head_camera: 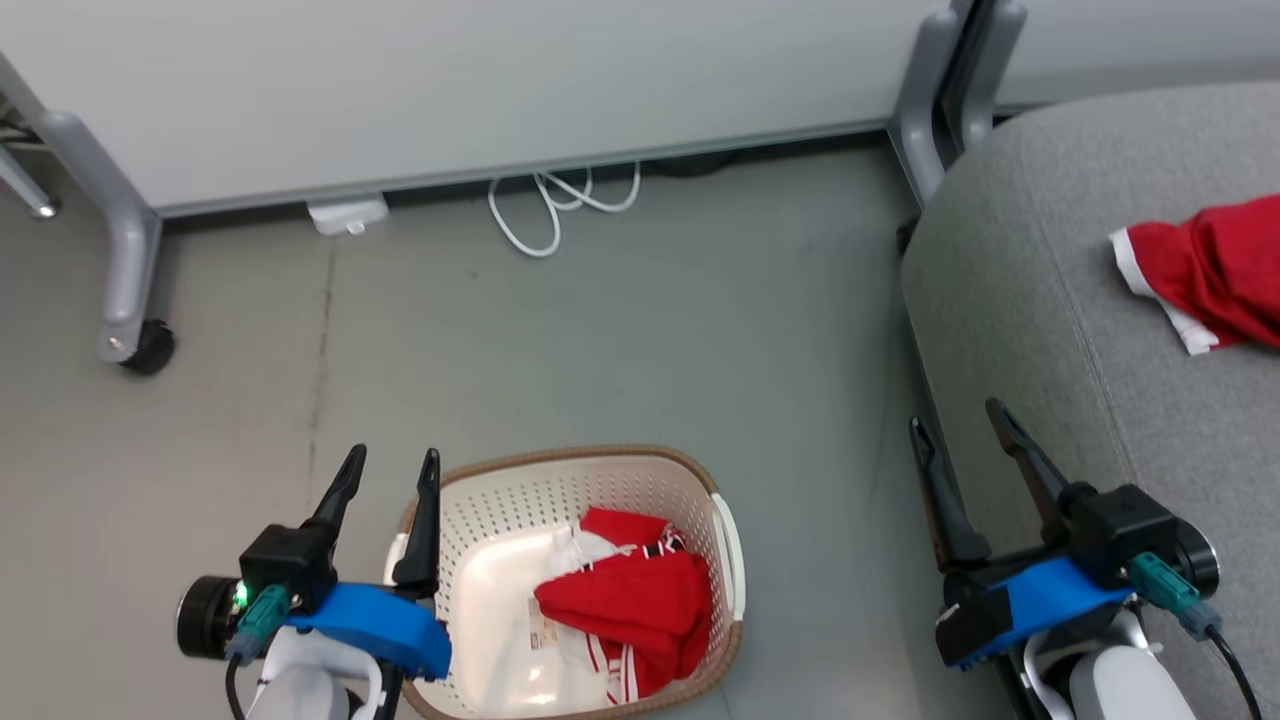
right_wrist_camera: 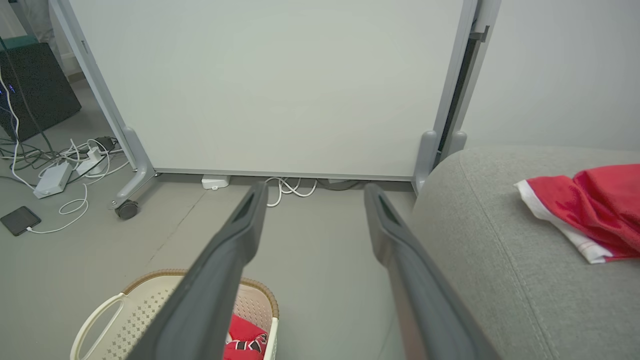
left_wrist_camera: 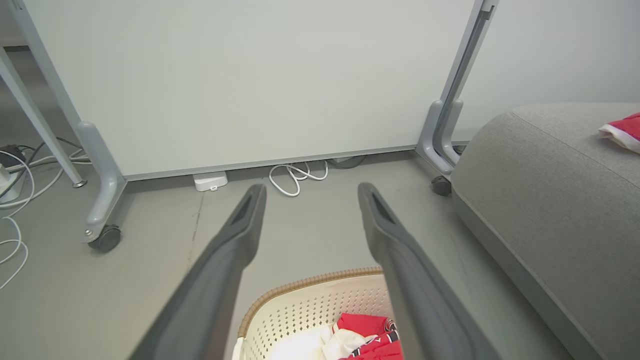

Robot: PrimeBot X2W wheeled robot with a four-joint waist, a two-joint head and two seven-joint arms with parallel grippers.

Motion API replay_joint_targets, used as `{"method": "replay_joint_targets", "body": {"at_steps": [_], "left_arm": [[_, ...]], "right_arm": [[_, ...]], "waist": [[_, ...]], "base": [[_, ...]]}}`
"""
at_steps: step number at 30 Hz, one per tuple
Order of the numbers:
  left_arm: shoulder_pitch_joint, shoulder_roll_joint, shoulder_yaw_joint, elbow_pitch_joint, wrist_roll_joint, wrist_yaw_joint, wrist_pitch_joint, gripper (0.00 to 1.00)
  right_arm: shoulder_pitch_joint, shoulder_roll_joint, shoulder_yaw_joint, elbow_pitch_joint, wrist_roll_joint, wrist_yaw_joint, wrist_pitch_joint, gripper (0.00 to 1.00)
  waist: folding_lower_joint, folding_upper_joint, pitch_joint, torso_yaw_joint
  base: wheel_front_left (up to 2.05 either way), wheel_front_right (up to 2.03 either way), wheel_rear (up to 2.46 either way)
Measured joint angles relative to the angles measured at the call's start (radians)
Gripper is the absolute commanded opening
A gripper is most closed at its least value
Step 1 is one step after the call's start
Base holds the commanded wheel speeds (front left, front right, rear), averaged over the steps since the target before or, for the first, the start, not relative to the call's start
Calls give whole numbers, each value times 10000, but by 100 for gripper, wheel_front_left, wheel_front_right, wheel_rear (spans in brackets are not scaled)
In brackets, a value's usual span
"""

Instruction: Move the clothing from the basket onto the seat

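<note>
At the lower left of the head view the left gripper [head_camera: 393, 455] hangs with its fingers spread wide and nothing between them. Its right finger crosses the left rim of the basket [head_camera: 580, 457]. The basket sits on the floor at bottom centre, with the striped garment [head_camera: 630, 600] bunched in its right half. At the lower right the right gripper [head_camera: 955, 415] is also fully open and empty, at the left edge of the seat [head_camera: 1050, 300]. The red garment [head_camera: 1220, 270] already lies on the seat at the far right edge of the frame.

So the job looks half done, with the striped piece next. I'd judge the left gripper the handier one. Tip it down, shift it right over the heap, and close on the thick red fold rather than the thin white edge, keeping the fingertips off the perforated wall. Lift well above the rim before swinging right, or trailing cloth may snag and drag the basket.
</note>
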Motion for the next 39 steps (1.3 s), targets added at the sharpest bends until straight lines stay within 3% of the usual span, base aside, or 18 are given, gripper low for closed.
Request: {"method": "replay_joint_targets", "body": {"at_steps": [13,28,39], "left_arm": [[-1562,604,-1561,1174,-324,-6,0,100],[-3322,1870,-3923,2903,-652,-6,0,100],[-4700,2679,-6489,4157,-1407,-6,470,100]], "right_arm": [[-1341,0,479,-209,263,0,-393,100],[-2248,-2,876,81,683,0,-1024,100],[-2841,0,1206,13,1034,0,-1266,100]], "waist": [[1,0,2102,-1089],[1,0,4545,-2207],[1,0,5956,-2702]], "base": [[0,0,0],[0,0,0],[0,0,0]]}}
